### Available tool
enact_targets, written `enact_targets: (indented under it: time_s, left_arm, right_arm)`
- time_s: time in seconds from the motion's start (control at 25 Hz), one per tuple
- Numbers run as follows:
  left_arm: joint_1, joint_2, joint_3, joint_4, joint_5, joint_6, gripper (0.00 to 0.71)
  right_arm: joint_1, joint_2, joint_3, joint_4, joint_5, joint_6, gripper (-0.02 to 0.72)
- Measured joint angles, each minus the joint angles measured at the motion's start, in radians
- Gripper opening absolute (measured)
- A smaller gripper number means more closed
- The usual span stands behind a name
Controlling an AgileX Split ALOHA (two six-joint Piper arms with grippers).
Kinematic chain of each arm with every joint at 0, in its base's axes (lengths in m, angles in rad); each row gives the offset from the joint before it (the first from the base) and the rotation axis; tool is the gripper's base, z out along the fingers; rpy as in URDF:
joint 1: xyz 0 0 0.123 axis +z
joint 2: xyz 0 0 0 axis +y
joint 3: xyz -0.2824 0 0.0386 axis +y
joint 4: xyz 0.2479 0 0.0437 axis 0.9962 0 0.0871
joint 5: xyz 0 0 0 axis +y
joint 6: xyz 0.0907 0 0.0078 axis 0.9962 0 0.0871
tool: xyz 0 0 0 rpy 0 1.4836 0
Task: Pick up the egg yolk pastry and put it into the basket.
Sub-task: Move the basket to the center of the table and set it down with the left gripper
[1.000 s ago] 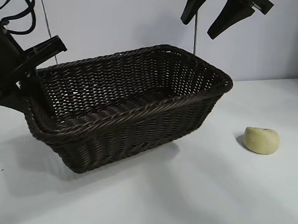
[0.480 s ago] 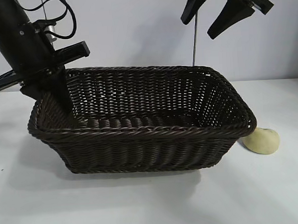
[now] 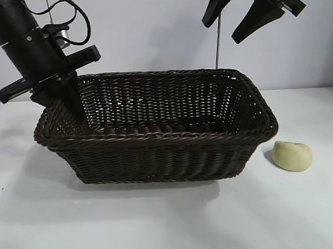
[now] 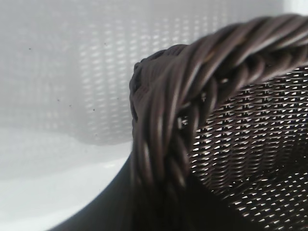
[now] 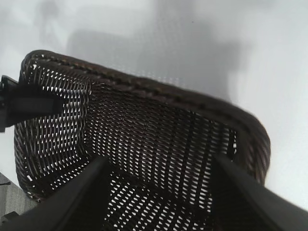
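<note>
The dark brown wicker basket (image 3: 157,153) is held level just above the white table. My left gripper (image 3: 62,110) is shut on the braided rim at its left end, with one finger inside the wall. The rim fills the left wrist view (image 4: 168,106). The pale yellow egg yolk pastry (image 3: 292,155) lies on the table just right of the basket, apart from it. My right gripper (image 3: 222,31) hangs open and empty high above the basket's right end. In the right wrist view it (image 5: 159,166) looks down into the basket (image 5: 159,110), and the pastry is out of view there.
The white table (image 3: 160,225) stretches in front of the basket and around the pastry. A grey wall stands behind. A thin vertical pole (image 3: 217,44) rises behind the basket's far right corner.
My left gripper has swung the basket round and levelled it from a tilted pose, still off the table. The basket briefly hid part of the pastry and now is clear of it. The right arm has not moved.
</note>
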Motion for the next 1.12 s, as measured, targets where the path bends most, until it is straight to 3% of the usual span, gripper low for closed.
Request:
enact_targets:
  time_s: [0.72,1.12]
  left_arm:
    - [0.008,0.020,0.000,-0.010,-0.031,0.087,0.099]
    - [0.008,0.106,0.000,-0.011,-0.044,0.089,0.099]
  right_arm:
    - [0.000,0.000,0.000,0.000,0.000,0.000,0.444]
    - [0.000,0.000,0.000,0.000,-0.001,0.000,0.444]
